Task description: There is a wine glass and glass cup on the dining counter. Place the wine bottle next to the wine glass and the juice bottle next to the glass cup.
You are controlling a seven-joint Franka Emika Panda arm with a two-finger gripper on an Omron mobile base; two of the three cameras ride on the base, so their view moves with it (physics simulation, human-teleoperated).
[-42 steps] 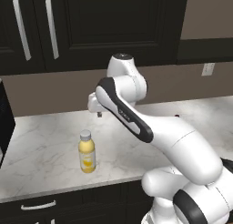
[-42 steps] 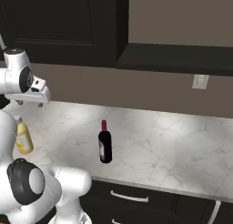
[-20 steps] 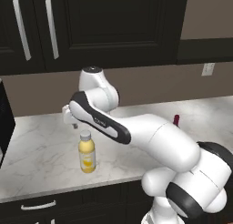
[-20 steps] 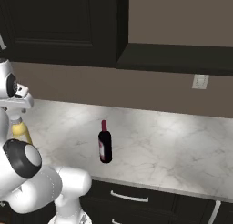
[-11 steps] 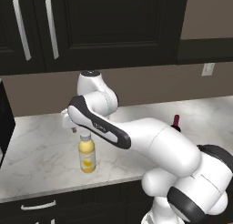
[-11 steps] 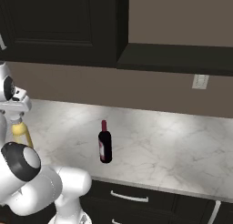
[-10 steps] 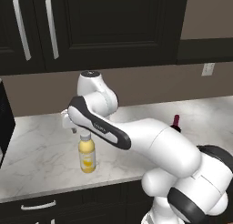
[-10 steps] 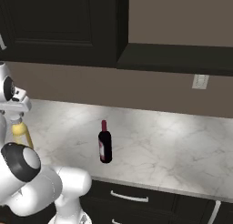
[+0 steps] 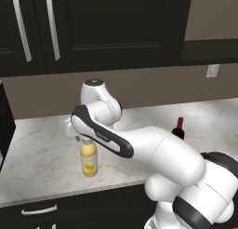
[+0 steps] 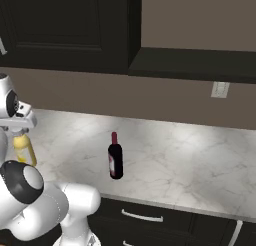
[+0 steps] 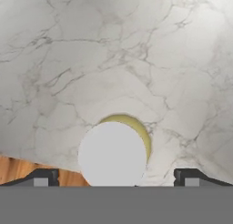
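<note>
Left base view: the marble counter (image 9: 42,172) under dark cabinets carries both bottles, set well apart; the wine bottle (image 10: 115,159) stands upright to the right, while the juice bottle (image 9: 89,157) stands directly beneath the gripper (image 11: 113,178), whose fingers are spread either side of the white cap, seemingly lined up for a top-down grasp.

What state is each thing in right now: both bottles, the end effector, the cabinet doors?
juice bottle: upright on the marble counter, white cap on, not gripped.
wine bottle: upright on the same counter, capped, untouched.
end effector: open, directly above the juice bottle's cap, fingertips either side.
upper cabinet doors: shut.
</note>
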